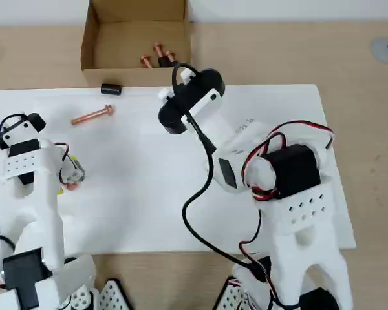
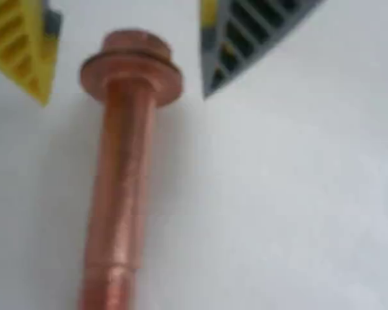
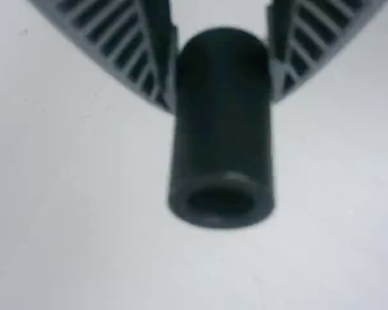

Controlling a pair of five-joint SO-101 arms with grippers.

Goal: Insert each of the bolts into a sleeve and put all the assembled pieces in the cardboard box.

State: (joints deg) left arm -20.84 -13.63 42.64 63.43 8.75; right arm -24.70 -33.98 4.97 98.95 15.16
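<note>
Copper bolt 1 (image 2: 126, 194) lies on the white sheet (image 2: 297, 206) with its flanged head between the tips of my left gripper (image 2: 126, 93). Left gripper state: parted wide. 1 yellow finger (image 2: 19, 45) and 1 grey ribbed finger (image 2: 246, 32) stand on either side of the head. A strip of sheet shows on each side, and nothing is clamped. In the high view this gripper (image 1: 71, 173) sits at about 9 o'clock on the sheet, near its edge.

Right gripper (image 3: 223, 97) state: closed on sleeve 1 (image 3: 221, 142), which is black. Both ribbed fingers (image 3: 136, 58) press against its sides, and its open bore faces the wrist camera. I cannot tell whether sleeve 1 rests on the sheet or is lifted off it. In the high view my right arm (image 1: 297, 194) stands at 4 o'clock, with its wrist (image 1: 191, 97) over the sheet at about 12 o'clock, near the cardboard box (image 1: 87, 45).

Bolt 2 (image 1: 92, 116) lies loose on the sheet at 11 o'clock, head toward 3 o'clock. Sleeve 2 (image 1: 110, 89) lies at the sheet's far edge, just beside the box's front wall.

The box sits on the wooden table (image 1: 362, 97) at 12 o'clock, open on top. Assembled pieces (image 1: 158, 55) lie inside it at 5 o'clock, against the front wall. I cannot tell how many there are.
</note>
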